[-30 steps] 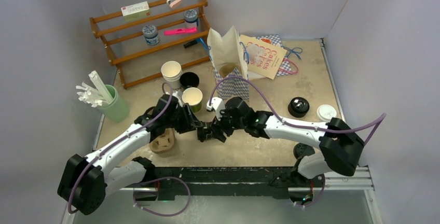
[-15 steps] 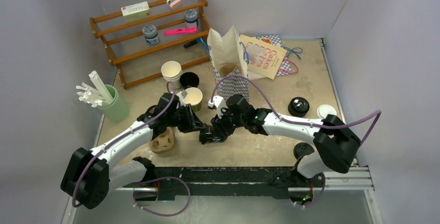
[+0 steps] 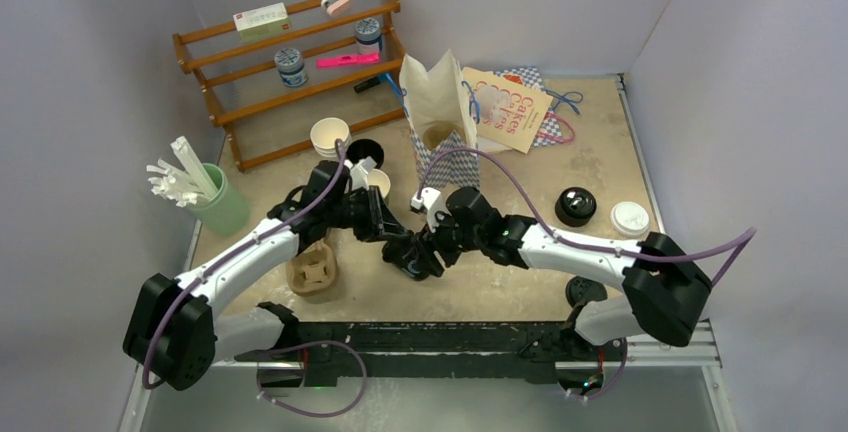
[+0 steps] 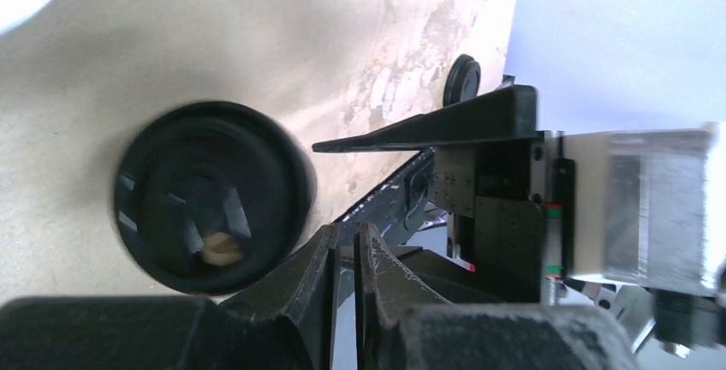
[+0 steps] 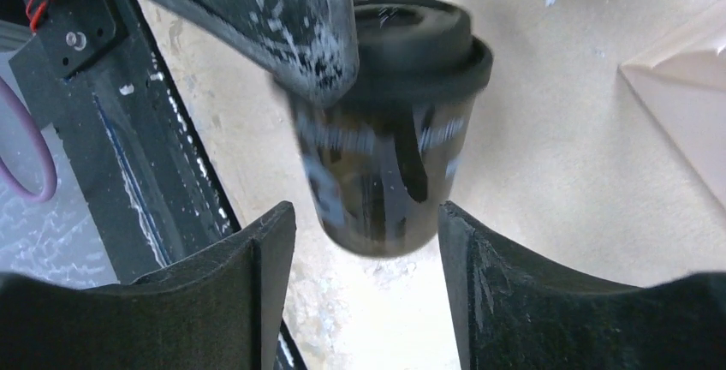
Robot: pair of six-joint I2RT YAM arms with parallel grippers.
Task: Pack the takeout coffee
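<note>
The takeout coffee [image 5: 389, 122], a small black paper cup with a black sip lid, is held tilted above the table. In the left wrist view I look down on its lid [image 4: 214, 194]. My right gripper [image 5: 368, 216] holds the cup near its base between its fingertips. My left gripper [image 4: 345, 231] is shut with nothing in it. It hangs just beside and above the lid, one finger [image 5: 257, 10] crossing the lid's edge. From above, both grippers, left [image 3: 385, 230] and right [image 3: 405, 260], crowd over the cup [image 3: 412, 264].
An open checked paper bag [image 3: 440, 122] stands behind the grippers. A flat printed bag [image 3: 510, 107] lies to its right. Cups [image 3: 330, 137] stand far left, by a cardboard carrier [image 3: 312, 272]. There are also a green stirrer holder [image 3: 222, 202], a wooden rack [image 3: 290, 62] and lids [image 3: 575, 205] at right.
My left gripper's jaws have closed, and it has risen to just above the cup's lid. The right gripper has moved slightly toward the near right with the cup.
</note>
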